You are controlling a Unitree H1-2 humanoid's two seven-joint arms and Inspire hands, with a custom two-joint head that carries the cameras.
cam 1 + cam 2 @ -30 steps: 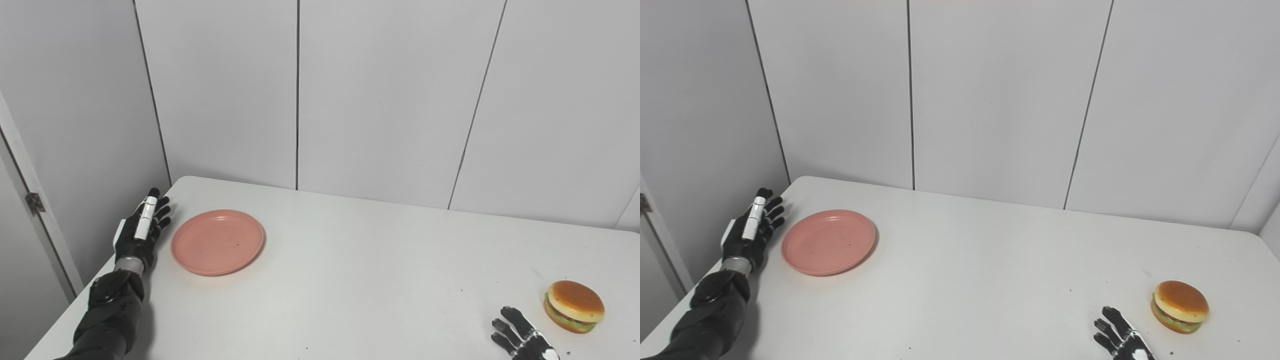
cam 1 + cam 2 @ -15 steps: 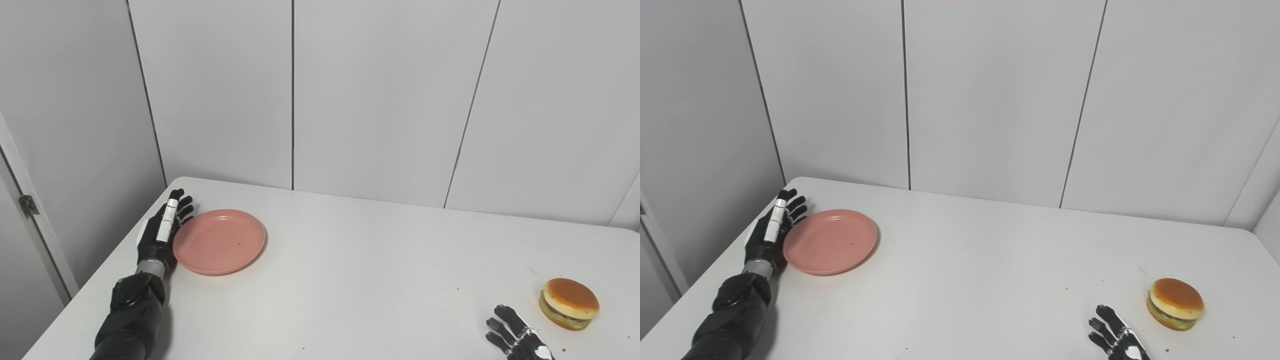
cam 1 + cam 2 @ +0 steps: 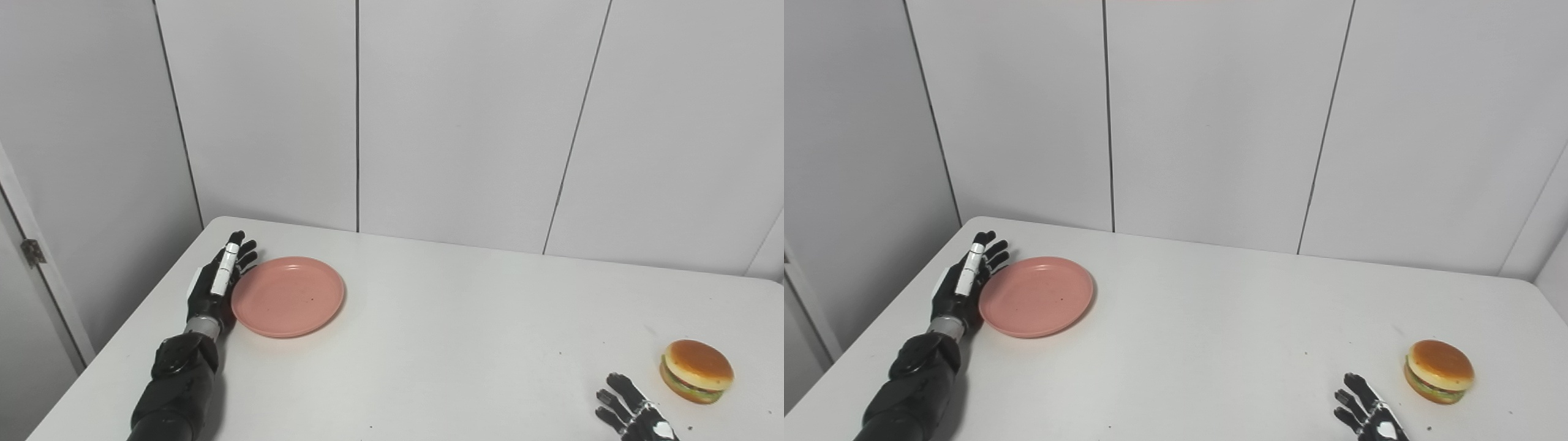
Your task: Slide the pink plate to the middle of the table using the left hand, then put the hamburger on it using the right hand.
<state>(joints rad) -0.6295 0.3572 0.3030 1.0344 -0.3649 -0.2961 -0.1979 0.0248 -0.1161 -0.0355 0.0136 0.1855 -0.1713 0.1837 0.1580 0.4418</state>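
Writing: none readable on anything here.
Count: one pink plate (image 3: 287,296), one hamburger (image 3: 696,371), two hands.
Left hand (image 3: 218,283): edge-on against the plate's left rim, fingers straight and together, holding nothing.
Right hand (image 3: 634,414): fingers spread, empty, near the hamburger.
Desk (image 3: 465,343): plate at far left, hamburger at near right.

Bare test room – plain white table (image 3: 429,343), grey panelled walls (image 3: 465,122).

The left hand (image 3: 215,288), fingers straight, presses edge-on against the pink plate's (image 3: 288,296) left rim, the hamburger (image 3: 696,371) well apart to the plate's right.
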